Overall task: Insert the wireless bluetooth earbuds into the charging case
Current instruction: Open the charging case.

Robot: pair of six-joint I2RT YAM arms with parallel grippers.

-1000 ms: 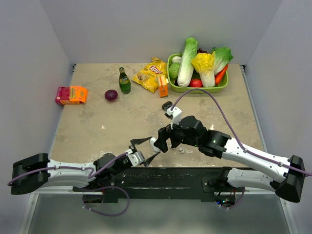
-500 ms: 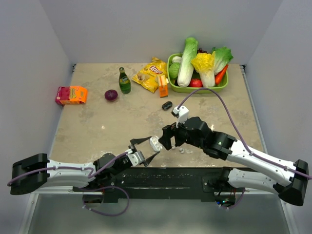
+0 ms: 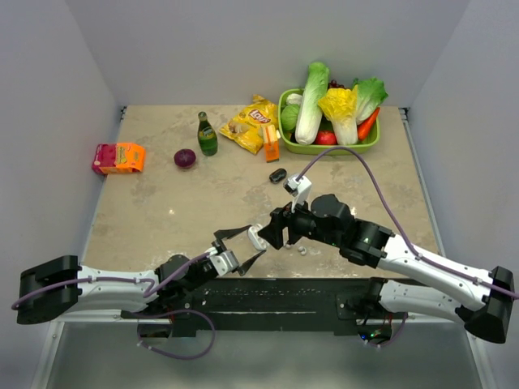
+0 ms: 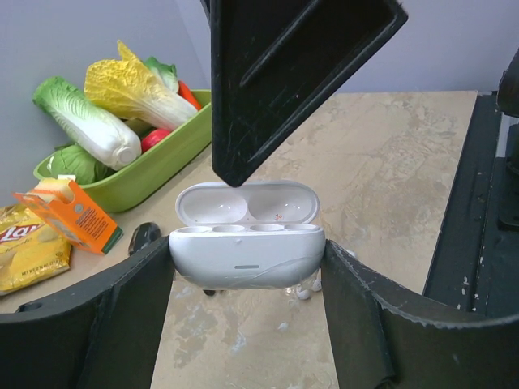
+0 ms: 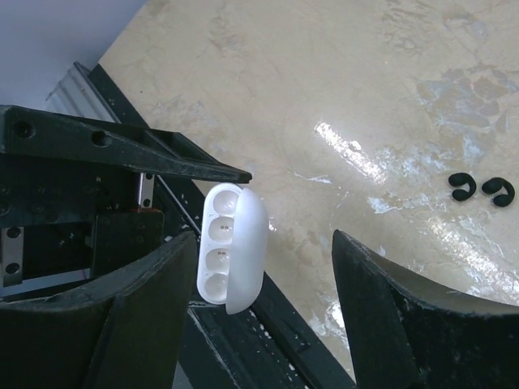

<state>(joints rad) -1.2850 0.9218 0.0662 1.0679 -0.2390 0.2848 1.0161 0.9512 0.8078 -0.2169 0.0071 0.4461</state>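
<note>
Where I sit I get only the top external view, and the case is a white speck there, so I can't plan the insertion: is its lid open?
Observer: Yes. In the left wrist view the charging case has its lid flipped up.
Operator: Anything in it yet?
Observer: The right wrist view looks straight into four round wells, and all of them look empty.
Operator: How is it held?
Observer: The left tool pinches it, with one finger pressed against each end.

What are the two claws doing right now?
Left gripper: closed on the white charging case.
Right gripper: open, holding nothing.
</note>
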